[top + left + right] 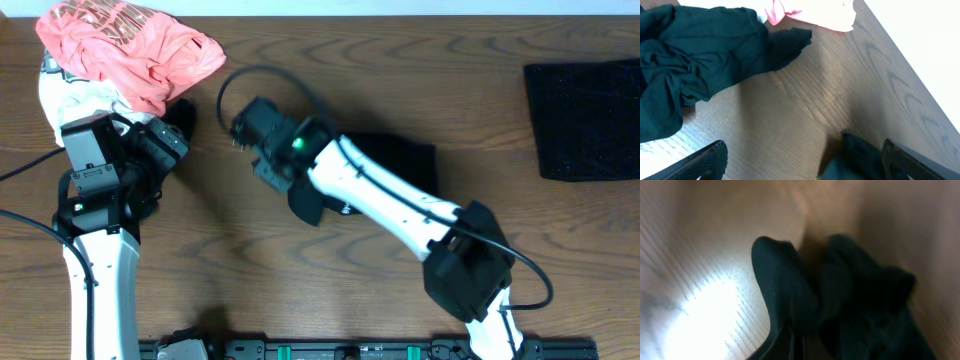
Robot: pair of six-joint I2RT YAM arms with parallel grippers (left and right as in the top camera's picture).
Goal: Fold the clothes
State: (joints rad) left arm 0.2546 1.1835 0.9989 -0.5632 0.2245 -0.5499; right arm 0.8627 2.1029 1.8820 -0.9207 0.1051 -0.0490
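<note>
Black garment (860, 305) fills the right wrist view, bunched and blurred. The right gripper (272, 160) is closed tight, and a fold of that cloth looks pinched between its fingers, though the blur leaves the depth of the bite unclear. The rest of the garment trails behind the gripper, under its own arm (390, 200).

A thin pinch is the first risk: limp cloth could slide out once pulled, or only one layer could rise while the rest stays crumpled. Because the arm lies over the garment, a pull could also drag the cloth into a lump rather than spread it.

The left gripper (807, 162) hangs wide open and holds nothing, high over the table (805, 100). It sits well apart from the right one, with a clear gap between them. A cable (232, 82) loops just above the right gripper and might snag.

Ahead of the left gripper lies the pile: a crumpled black shirt (695, 65) with a sleeve reaching toward it, and beyond that the pink tee (130, 45) over a white garment (75, 98). Spreading the held garment that way could tangle it with that sleeve. A folded black cloth (585, 118) rests well apart, far behind the right gripper, out of the way.
</note>
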